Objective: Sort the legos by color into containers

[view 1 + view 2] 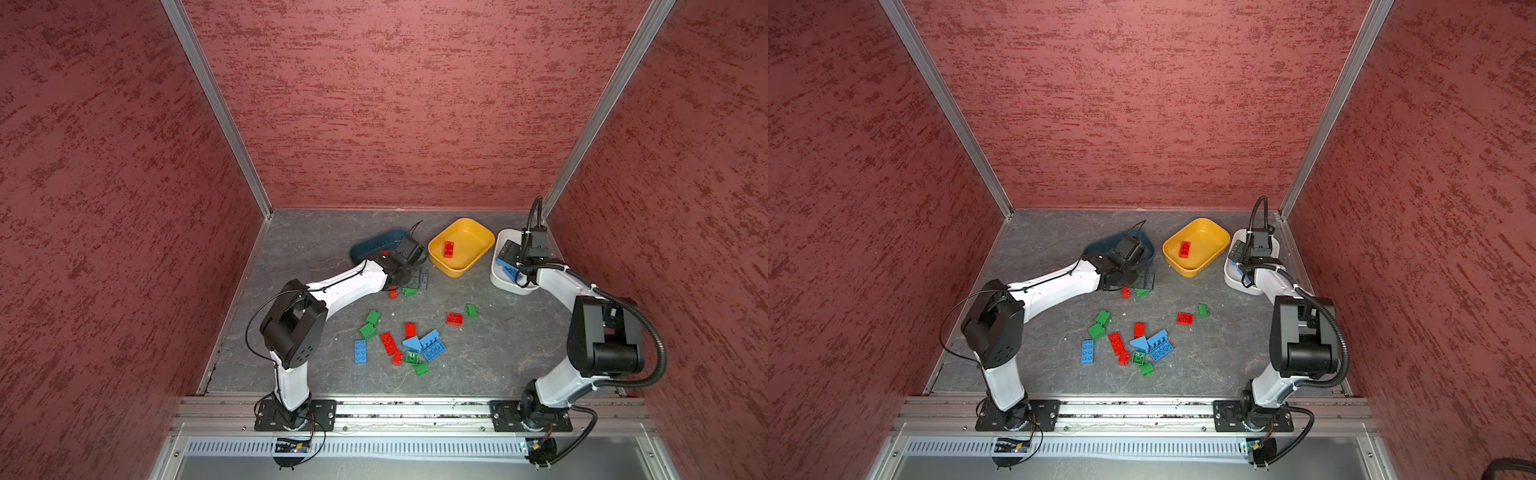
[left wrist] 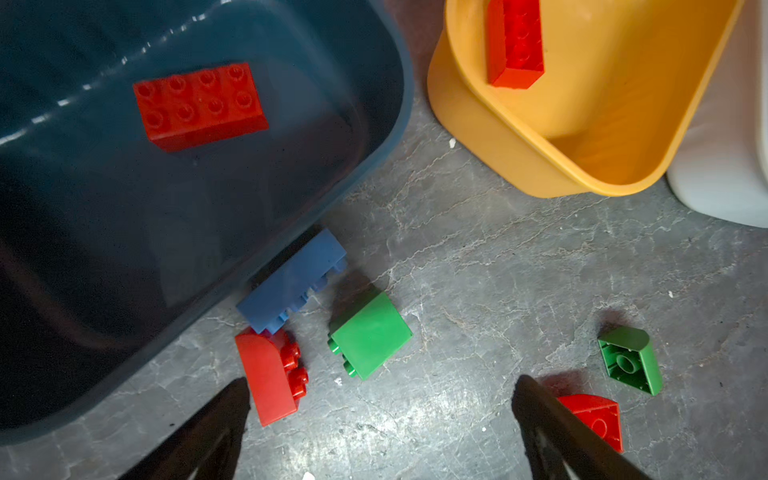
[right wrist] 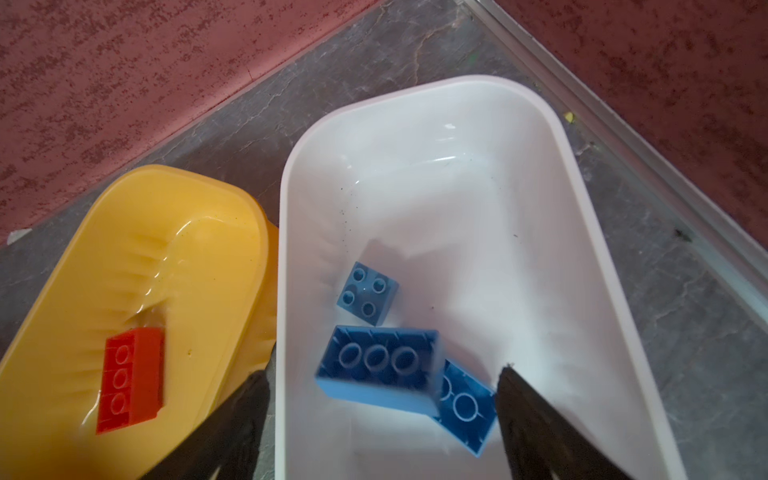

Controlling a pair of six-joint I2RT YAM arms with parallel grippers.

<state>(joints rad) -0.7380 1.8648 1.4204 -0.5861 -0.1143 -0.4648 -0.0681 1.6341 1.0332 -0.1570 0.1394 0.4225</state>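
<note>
Left gripper [image 2: 382,381]: fingers spread wide and holding nothing, low over the table [image 1: 311,249] just outside the teal tub [image 2: 405,95].
Right gripper [image 3: 383,372]: jaws wide apart above the white tub [image 3: 540,199], pinching nothing. A long blue brick [image 3: 378,368] shows blurred between them and touches neither finger.
White tub contents: that brick, a square blue brick [image 3: 365,293] and a third blue brick [image 3: 465,405] partly beneath it.
Other tubs: an eight-stud red brick [image 2: 199,106] lies in the teal tub and an overturned red brick [image 2: 517,41] in the yellow tub [image 2: 498,137] — red looks split between two tubs.
Beside the left fingers: a rounded red brick [image 2: 270,374] lies just by one fingertip. A side-lying blue brick [image 2: 291,282] rests against the teal tub's wall and touches that red one.
Deciding relation: the green brick [image 2: 370,334] lies on its side just ahead of the left fingertips and nearly centred between them. Its flat faces sit askew to the closing line, so a slight wrist turn probably comes before the descent.
Nearer arm: the left — the right is well away, over its tub.
Loose pile [image 1: 411,345]: mid-table between the arms, not yet sorted.
</note>
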